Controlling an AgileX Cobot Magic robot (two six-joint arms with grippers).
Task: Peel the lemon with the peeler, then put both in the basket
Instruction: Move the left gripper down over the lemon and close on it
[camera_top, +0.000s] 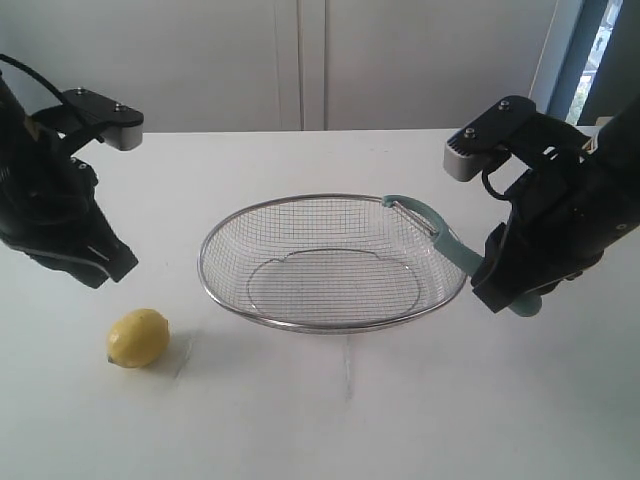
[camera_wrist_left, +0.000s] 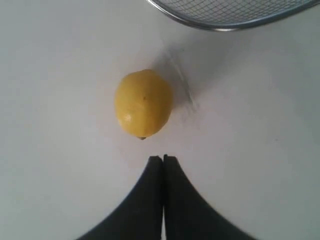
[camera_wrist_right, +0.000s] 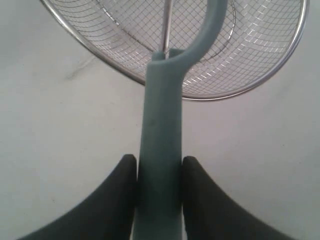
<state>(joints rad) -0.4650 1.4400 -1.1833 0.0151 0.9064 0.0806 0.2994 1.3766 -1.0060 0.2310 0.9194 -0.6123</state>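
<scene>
Beside the basket (camera_top: 300, 325), off its left side in the exterior view, the lemon (camera_top: 138, 338) lies untouched on the white table (camera_top: 400, 420). The left jaws hang near it, pressed fully together and holding nothing. At the basket's right rim, the right jaws clamp the peeler (camera_top: 455, 252) by its teal handle, its curved head reaching over the mesh.

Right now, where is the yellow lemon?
In the exterior view the lemon lies on the white table at the lower left, outside the basket. It is near the shut left pincer, which isn't touching it.
</scene>
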